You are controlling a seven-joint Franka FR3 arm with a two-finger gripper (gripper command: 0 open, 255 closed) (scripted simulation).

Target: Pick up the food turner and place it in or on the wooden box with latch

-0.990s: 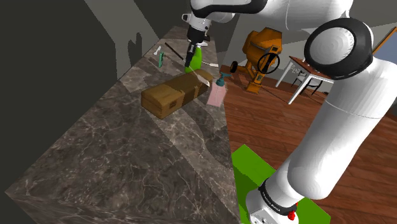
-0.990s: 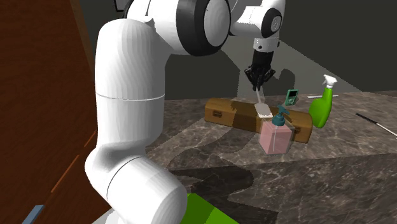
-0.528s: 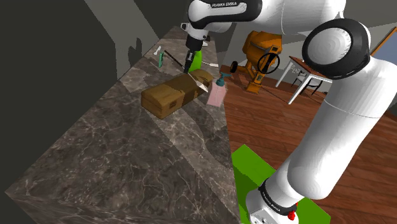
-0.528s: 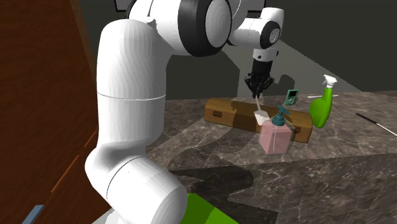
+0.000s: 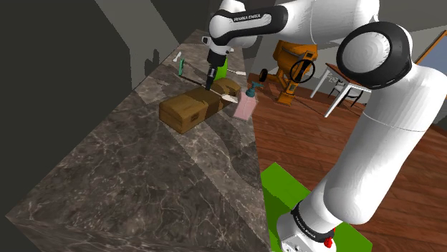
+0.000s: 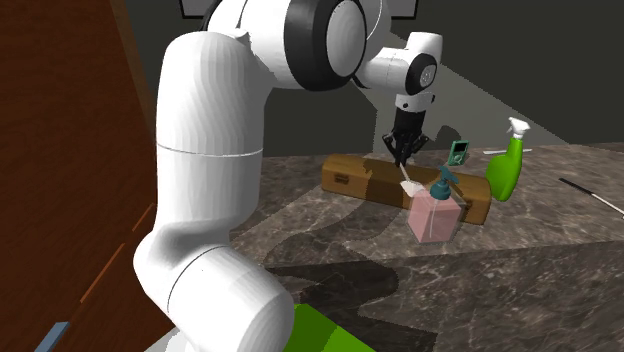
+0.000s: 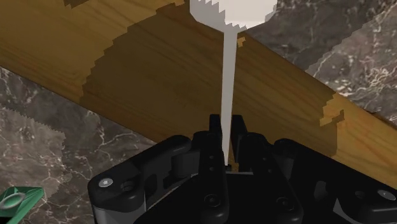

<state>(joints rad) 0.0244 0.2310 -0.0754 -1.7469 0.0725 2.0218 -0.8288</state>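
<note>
Thin white food turner (image 7: 227,76) is clasped by the all-black gripper (image 7: 226,135) | held over the long brown wooden box (image 7: 153,70)

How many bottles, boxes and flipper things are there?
Bottles: 2, the pink pump bottle and the green spray bottle
Boxes: 1, the wooden box
Flippers: 1, the turner, held in the claw
Total: 4

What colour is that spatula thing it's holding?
The turner is white with a black handle; the wrist view shows the white part best.
</note>
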